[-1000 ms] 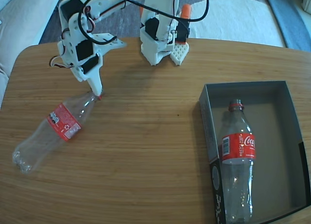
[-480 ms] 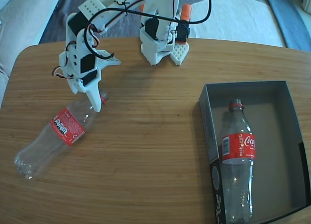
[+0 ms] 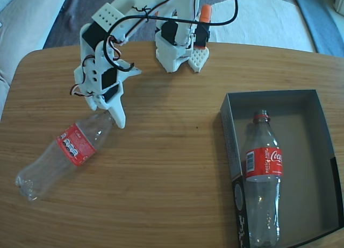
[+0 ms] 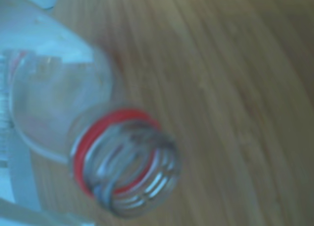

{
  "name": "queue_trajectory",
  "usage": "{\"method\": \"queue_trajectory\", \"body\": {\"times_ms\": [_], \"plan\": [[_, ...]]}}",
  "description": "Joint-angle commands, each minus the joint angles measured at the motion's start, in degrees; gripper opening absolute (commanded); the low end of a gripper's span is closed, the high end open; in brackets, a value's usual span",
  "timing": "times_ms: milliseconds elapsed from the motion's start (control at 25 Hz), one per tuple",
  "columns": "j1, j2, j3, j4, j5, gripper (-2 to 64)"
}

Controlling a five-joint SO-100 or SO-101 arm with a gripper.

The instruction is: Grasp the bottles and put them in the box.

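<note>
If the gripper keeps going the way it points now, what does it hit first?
Probably the table: the gripper points downward beside the neck of the loose bottle. Depth is unclear, so it may graze that neck.

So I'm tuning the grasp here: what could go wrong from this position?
The fingers sit at the neck of the loose bottle, a narrow, round spot, so it may slip or roll away on the smooth table. Lifted by the neck, the long body could swing. The box already holds another bottle, leaving only its right side free.

"Coca-Cola" reads on the boxed bottle's red label (image 3: 264, 162).
</note>
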Motion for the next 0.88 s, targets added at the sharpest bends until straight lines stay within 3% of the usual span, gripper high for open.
{"method": "queue_trajectory", "body": {"times_ms": [0,560,720,840], "plan": [[-0.53,1.58,0.18,-0.26,0.35,40.0],[0.18,1.67,1.41,-2.29,0.7,40.0],[0.18,1.76,0.88,-2.29,10.55,40.0],[0.7,1.76,0.53,-1.58,12.66,40.0]]}}
